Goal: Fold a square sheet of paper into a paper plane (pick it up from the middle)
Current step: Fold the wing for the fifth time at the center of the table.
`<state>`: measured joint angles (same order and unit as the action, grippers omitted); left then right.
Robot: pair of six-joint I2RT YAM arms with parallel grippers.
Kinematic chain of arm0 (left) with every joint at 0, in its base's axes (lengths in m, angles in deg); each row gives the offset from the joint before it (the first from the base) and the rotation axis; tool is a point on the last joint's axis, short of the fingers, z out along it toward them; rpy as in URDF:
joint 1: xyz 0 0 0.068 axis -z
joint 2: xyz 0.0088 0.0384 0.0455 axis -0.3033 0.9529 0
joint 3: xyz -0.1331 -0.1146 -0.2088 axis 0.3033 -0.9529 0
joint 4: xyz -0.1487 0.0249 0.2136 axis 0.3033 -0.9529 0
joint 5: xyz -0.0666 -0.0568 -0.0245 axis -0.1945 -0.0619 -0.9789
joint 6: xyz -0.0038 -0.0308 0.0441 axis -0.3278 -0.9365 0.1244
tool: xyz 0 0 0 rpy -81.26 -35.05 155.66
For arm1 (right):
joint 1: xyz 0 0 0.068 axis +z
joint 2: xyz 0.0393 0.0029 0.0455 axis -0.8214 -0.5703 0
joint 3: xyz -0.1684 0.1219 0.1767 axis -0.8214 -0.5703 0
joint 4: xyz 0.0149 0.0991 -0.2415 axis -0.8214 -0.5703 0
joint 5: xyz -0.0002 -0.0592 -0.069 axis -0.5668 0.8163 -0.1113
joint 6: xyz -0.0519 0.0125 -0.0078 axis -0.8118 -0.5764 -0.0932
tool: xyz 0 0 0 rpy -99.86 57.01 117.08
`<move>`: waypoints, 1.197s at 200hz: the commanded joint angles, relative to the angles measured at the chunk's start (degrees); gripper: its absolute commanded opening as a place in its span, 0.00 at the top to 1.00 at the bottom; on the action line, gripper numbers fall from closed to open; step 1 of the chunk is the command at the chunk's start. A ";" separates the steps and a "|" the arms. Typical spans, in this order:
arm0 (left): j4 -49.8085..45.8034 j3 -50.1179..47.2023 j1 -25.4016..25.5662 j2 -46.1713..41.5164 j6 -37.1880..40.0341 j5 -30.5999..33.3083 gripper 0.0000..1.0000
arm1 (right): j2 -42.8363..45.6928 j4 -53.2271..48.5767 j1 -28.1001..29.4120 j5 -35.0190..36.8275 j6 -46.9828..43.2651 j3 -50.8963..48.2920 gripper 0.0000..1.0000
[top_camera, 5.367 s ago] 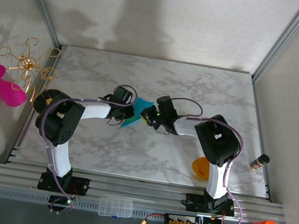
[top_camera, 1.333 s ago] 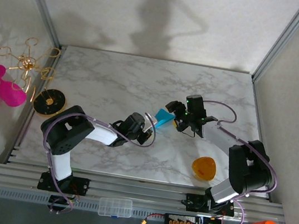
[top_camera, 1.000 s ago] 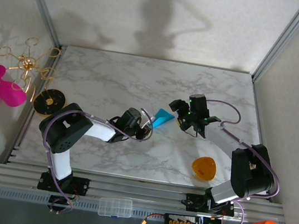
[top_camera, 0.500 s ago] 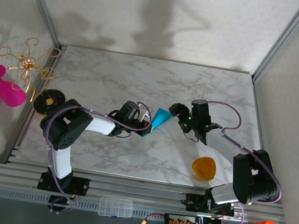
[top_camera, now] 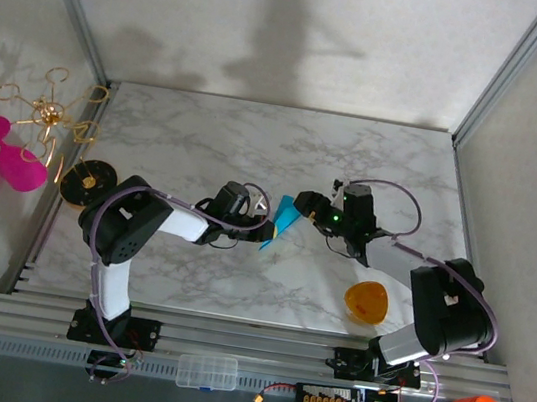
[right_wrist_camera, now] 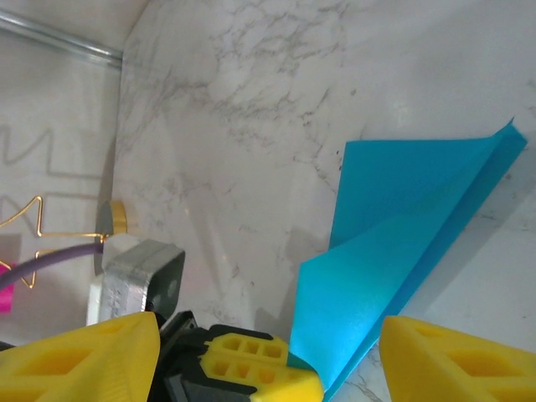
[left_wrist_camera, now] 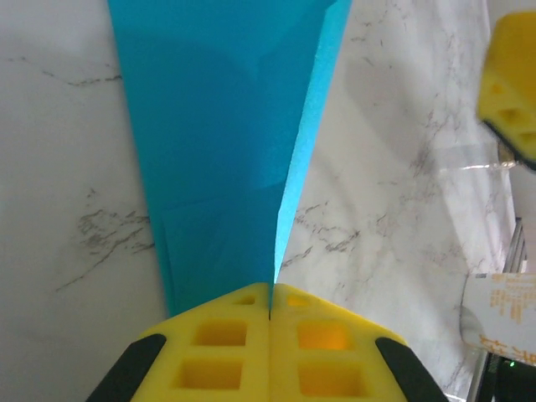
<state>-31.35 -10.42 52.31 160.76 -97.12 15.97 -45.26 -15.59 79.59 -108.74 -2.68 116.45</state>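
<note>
Top external view: the paper plane (top_camera: 284,217) looks mostly folded, a narrow teal dart at mid-table (top_camera: 207,141), its pointed end pinched tight in the left hand (top_camera: 262,231). The right hand (top_camera: 308,207) hangs just beside the wide end, fingers spread, holding nothing. Wing creases seem left, I'd say. An orange bowl (top_camera: 366,302) sits near the right arm, out of the way.

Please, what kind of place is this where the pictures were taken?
Probably a robotics lab test cell: a marble-patterned tabletop inside a silver aluminium-profile frame with plain white walls, and a white left robot arm and right robot arm bolted to its near rail.
</note>
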 commanded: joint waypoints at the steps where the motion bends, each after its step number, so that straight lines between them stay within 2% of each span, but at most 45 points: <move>1: 2.21 -0.65 -0.46 0.74 -2.53 -0.76 1.00 | -2.12 4.27 0.18 -3.74 -2.94 -0.88 0.31; 73: 2.89 -1.52 -0.64 1.54 -3.18 0.00 1.00 | -10.46 4.11 2.83 -7.09 -5.81 3.10 0.37; 148: 3.64 -2.25 -0.73 2.52 -3.20 -0.16 1.00 | -14.98 4.65 4.21 -9.75 -7.06 6.82 0.40; 239: 3.50 -2.71 -0.99 3.35 -3.54 -0.16 0.88 | -17.86 4.39 4.63 -11.10 -7.07 8.87 0.42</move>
<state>-27.43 -12.00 51.94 162.18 -100.34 15.28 -62.37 -11.98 83.63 -118.68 -8.43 123.92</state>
